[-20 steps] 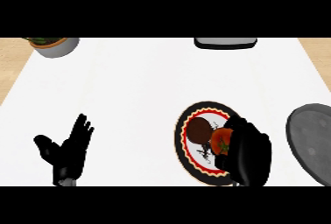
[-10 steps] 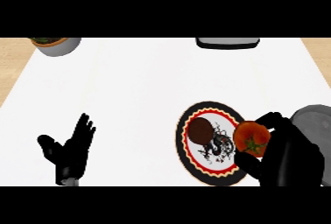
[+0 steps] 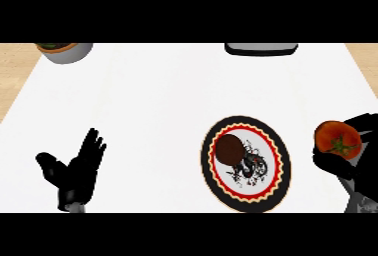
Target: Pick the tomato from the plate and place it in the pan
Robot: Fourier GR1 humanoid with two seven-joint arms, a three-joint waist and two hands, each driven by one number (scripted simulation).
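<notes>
I have the red, round tomato with its green stalk [image 3: 337, 138] off the white round plate with the black rim and red zigzag band [image 3: 244, 120] and up in the black right hand [image 3: 353, 167], at about 3 o'clock from the plate near the view's right edge. The fingers [image 3: 363, 121] are curled round the tomato's far side, with the palm to the right of it. I judge this cupping is meant to keep a smooth round fruit from rolling out while it is carried sideways. The stalk faces up toward me, so most of the tomato's top shows. A dark brown round lump [image 3: 229, 148] lies on the plate's upper left part, beside a black scribbled pattern, and it is no part of my job. I cannot see the pan here. If it lies past the 3 o'clock edge, I reckon the carry is about half done, with the release yet to come. The black left hand [image 3: 74, 170] rests at 9 o'clock from the plate, low on the white table [image 3: 162, 100], with its fingers apart and pointing up, well clear of the work. A grey plant pot sits at the table's 11 o'clock corner and a dark grey tray [image 3: 262, 48] at about 12 o'clock.
</notes>
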